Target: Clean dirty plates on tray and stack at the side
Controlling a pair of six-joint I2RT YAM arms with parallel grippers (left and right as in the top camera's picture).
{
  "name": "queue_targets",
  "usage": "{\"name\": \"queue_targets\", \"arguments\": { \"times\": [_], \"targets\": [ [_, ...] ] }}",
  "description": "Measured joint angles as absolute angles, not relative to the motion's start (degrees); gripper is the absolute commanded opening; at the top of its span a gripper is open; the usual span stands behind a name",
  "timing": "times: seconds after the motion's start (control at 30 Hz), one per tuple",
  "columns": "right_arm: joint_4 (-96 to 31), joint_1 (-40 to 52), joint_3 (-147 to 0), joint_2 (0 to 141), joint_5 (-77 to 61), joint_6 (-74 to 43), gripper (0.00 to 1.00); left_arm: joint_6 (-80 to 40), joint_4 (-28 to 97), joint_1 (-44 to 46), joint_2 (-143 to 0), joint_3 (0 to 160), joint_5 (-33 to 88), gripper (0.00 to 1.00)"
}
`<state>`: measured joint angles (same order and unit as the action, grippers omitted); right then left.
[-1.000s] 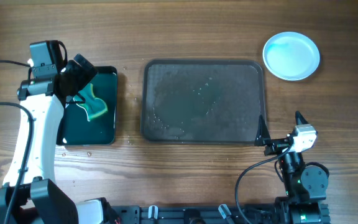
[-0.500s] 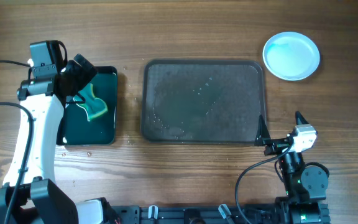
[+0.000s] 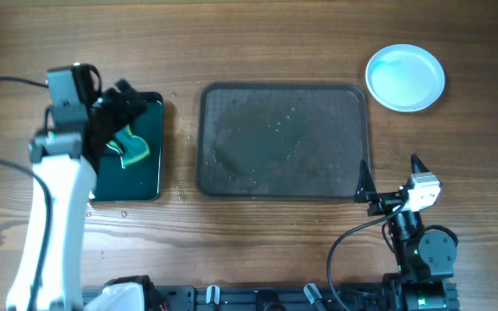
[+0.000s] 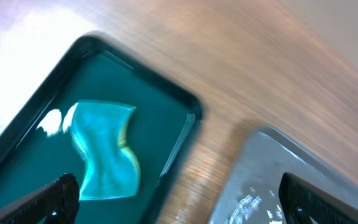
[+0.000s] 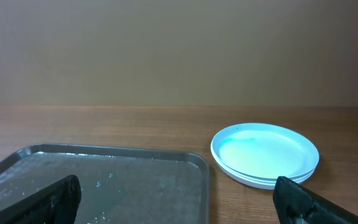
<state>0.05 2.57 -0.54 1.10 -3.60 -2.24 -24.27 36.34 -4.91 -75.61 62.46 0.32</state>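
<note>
Clearly the stacked plates (image 3: 405, 78) lie off the far right corner of the tray (image 3: 284, 138), nearer the right pincer (image 3: 389, 164), spread wide; the left pincer (image 4: 182, 202), also wide, hovers over the sponge (image 3: 131, 147).

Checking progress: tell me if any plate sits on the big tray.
No, the tray is bare but wet; the plates sit stacked beside it.

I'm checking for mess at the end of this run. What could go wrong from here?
The left gripper hangs open over the sponge in the small black tray; a low pull-away might snag the sponge or nudge that tray's rim. The large tray is beaded with water, so bumping it may spill drops onto the table.
</note>
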Motion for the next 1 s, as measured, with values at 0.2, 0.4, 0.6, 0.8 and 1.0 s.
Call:
{"name": "queue_targets", "arguments": {
  "times": [0.2,0.4,0.6,0.8,1.0],
  "targets": [
    [0.0,2.6,-0.5,1.1,-3.5,-2.2,1.0,-17.0,29.1,-0.2,-58.2,47.8,0.6,1.0],
    [0.0,2.6,-0.4,1.1,-3.5,-2.2,1.0,-15.2,25.5,-0.4,-36.0,31.6,0.5,1.0],
    [0.0,2.6,-0.4,1.1,-3.5,-2.2,1.0,-13.8,24.9,-0.4,-21.2,24.4,0.6,1.0],
    [0.1,2.6,-0.4,1.1,-3.5,-2.2,1.0,-13.6,21.0,-0.4,-15.0,18.0,0.8,1.0],
    [0.1,2.6,-0.4,1.1,-3.5,-2.2,1.0,-13.5,10.0,-0.4,-6.8,11.6,2.3,1.0]
  ]
}}
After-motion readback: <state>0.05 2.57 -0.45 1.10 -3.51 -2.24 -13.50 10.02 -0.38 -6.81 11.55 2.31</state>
